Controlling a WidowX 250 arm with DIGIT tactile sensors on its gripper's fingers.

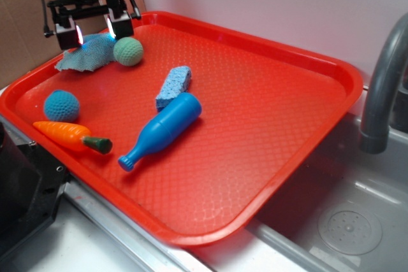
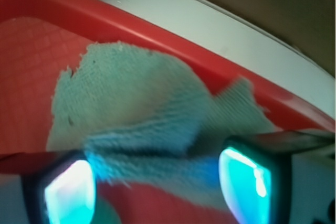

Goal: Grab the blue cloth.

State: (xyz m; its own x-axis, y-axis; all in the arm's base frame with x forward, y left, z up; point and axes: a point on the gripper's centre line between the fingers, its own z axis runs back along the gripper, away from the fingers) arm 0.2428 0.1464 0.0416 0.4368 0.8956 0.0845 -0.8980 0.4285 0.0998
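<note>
The blue cloth (image 1: 86, 53), a pale blue-green terry rag with ragged edges, lies in the far left corner of the red tray (image 1: 268, 93), against the tray's rim. In the wrist view the blue cloth (image 2: 142, 103) fills the middle, with a raised fold reaching between the two lit fingertips (image 2: 71, 192). My gripper (image 1: 95, 30) hangs directly over the cloth with its jaws open, one fingertip on each side of the fold, not closed on it.
A green knitted ball (image 1: 128, 51) touches the cloth's right edge. A light blue sponge block (image 1: 174, 86), a blue toy bottle (image 1: 162, 130), a blue knitted ball (image 1: 62, 106) and an orange toy carrot (image 1: 69, 136) lie on the tray. A grey faucet (image 1: 382, 87) and sink are at right.
</note>
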